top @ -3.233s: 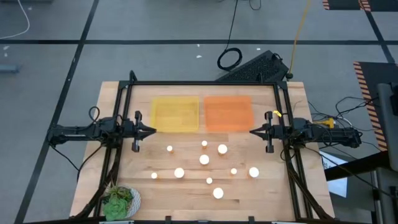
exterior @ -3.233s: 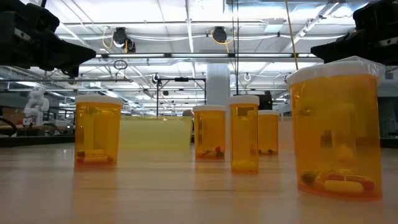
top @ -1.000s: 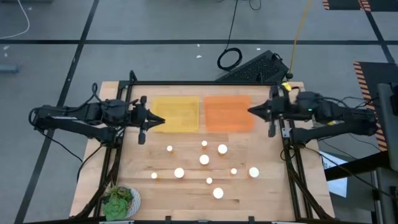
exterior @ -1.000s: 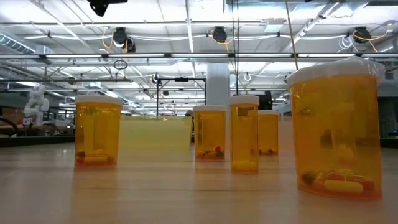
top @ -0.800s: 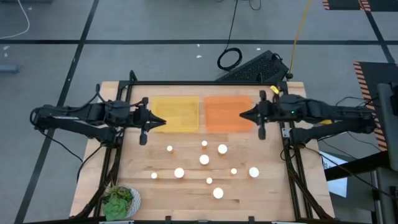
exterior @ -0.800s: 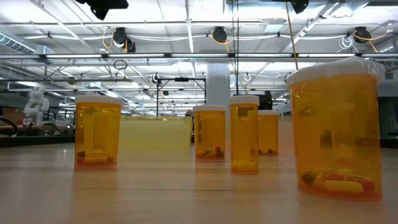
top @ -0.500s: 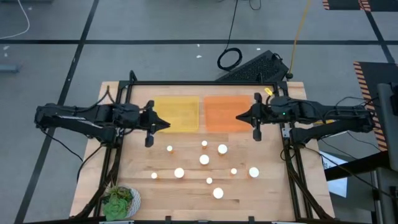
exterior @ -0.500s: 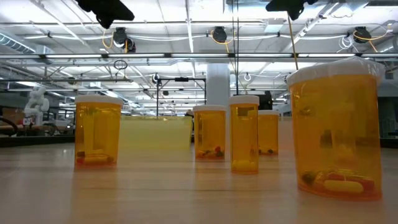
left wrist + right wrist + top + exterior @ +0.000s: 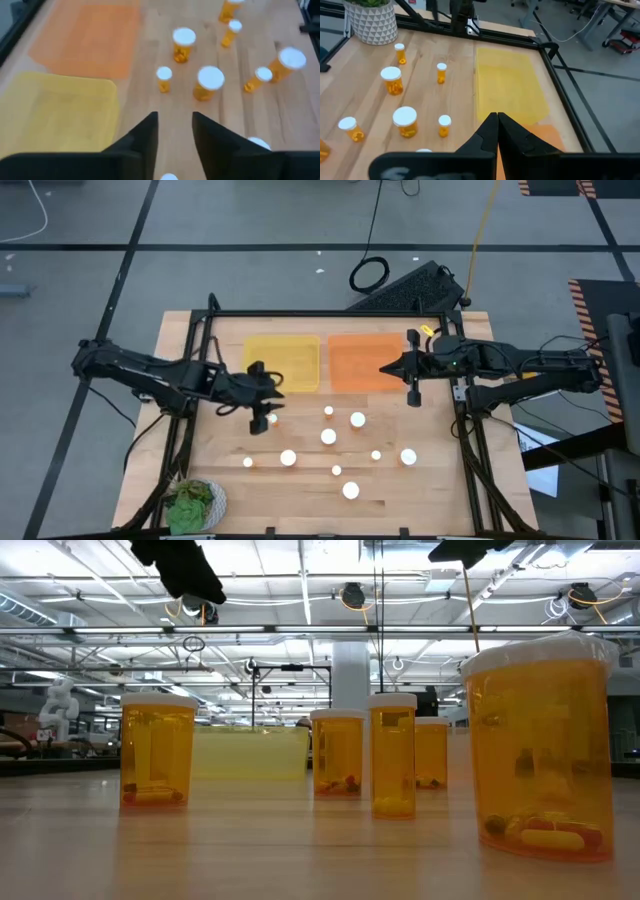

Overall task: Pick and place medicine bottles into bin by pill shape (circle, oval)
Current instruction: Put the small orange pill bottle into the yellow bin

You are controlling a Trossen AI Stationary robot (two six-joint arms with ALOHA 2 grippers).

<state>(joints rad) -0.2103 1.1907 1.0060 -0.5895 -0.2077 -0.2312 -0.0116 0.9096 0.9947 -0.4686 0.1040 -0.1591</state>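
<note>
At the bottom of the high view, nearest us, the counter (image 9: 440, 500) carries a green plant (image 9: 190, 502) in the lower left corner. Above it, across the lower middle of the frame, the medicine bottles (image 9: 328, 436) stand scattered and upright, white caps up, none of them in a bin yet. Some caps are wide, some narrow, and several bottles stand near each other.

Our left gripper (image 9: 268, 406) sits left of centre, just above the topmost left bottle (image 9: 272, 419) of the group. In the left wrist view its fingers (image 9: 145, 137) stand a little apart, with nothing between them. We judge it is lining up on that bottle.

Our right gripper (image 9: 384, 370) hangs over the right half of the frame, above the orange bin (image 9: 366, 362). In the right wrist view its fingers (image 9: 489, 131) are pressed together and empty.

Farthest up lie the two bins side by side: the yellow bin (image 9: 282, 363) at centre left and the orange one just to its right.

The risks we see: the gap between the left fingers looks narrow, so a finger could land on the cap and tip the bottle over. A tipped bottle would roll towards its neighbours. We also cannot read the pill shape from above, so the wrong bin is possible.
</note>
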